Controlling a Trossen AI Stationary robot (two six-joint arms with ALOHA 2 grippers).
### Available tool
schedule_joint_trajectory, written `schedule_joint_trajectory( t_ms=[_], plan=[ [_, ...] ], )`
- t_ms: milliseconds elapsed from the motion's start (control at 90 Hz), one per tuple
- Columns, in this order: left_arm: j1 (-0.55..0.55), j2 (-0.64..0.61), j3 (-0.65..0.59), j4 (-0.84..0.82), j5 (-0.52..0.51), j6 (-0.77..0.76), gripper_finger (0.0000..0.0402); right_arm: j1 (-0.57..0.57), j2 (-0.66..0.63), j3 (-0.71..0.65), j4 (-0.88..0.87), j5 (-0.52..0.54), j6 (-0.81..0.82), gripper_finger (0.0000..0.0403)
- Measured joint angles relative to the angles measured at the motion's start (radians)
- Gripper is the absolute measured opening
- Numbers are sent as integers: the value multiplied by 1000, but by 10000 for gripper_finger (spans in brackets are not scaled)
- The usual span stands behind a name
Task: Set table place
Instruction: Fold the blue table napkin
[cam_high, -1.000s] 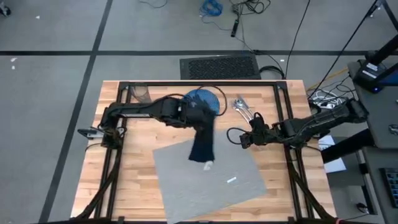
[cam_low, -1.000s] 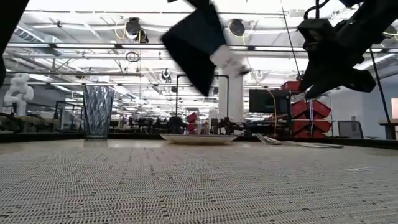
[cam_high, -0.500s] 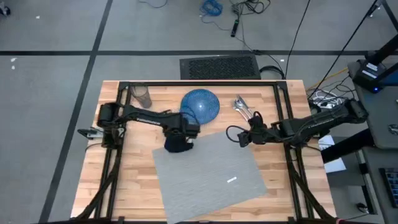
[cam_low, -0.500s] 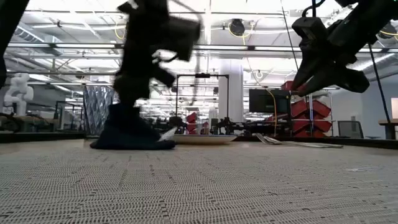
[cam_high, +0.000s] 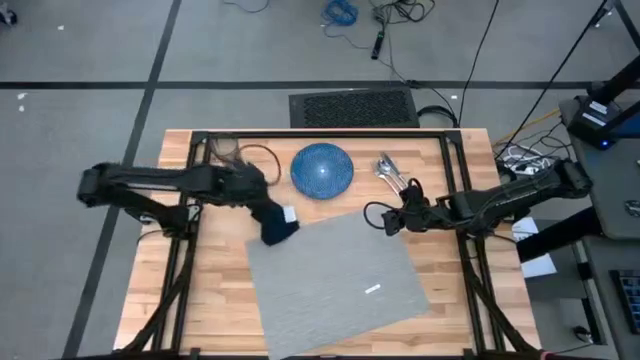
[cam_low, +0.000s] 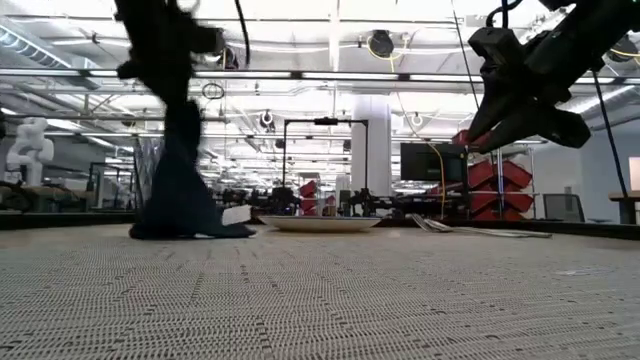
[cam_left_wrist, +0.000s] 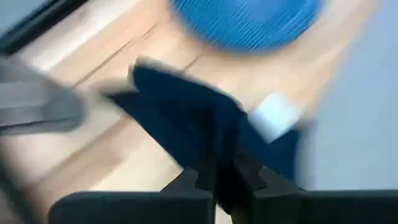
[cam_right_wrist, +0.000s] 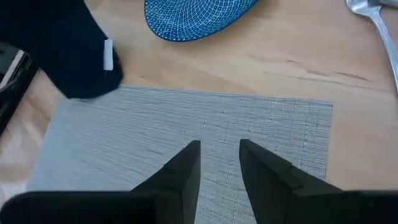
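Left gripper (cam_left_wrist: 214, 180) pinching navy napkin (cam_high: 277, 224) at placemat's (cam_high: 335, 275) far-left corner.
Napkin bunched, lower end on table (cam_high: 215, 290) beside blue plate (cam_high: 322, 168); right gripper (cam_right_wrist: 219, 163) hovering over placemat's right edge, fingers slightly parted, holding nothing.

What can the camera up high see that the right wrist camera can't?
Only the high view shows both arms whole, the left gripper pinching the napkin, the glass, the table with its black frame, and the floor around it. Only the right wrist view shows the right gripper's open fingers up close, above the placemat's weave. Both show the napkin with its white tag, the blue plate, the placemat and some cutlery.
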Motion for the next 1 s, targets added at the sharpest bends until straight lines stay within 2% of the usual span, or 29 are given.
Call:
schedule_joint_trajectory(
  t_ms=[144, 356, 633, 789, 1000],
  plan=[
    [-12, -78, 0, 181, 35, -15, 0, 0, 0, 0, 0, 16, -2, 100],
    [-57, -60, 0, 392, 165, 13, 0, 0, 0, 0, -6, 19, -10, 100],
    [-150, -39, 0, 486, 262, -18, 0, 0, 0, 0, -6, 11, -30, 100],
    [-240, -39, 0, 566, 360, -72, 0, 0, 0, 0, -6, 9, -39, 100],
    [-433, -39, 0, 588, 447, -199, 0, 0, 0, 0, -6, 4, -50, 100]
  ],
)
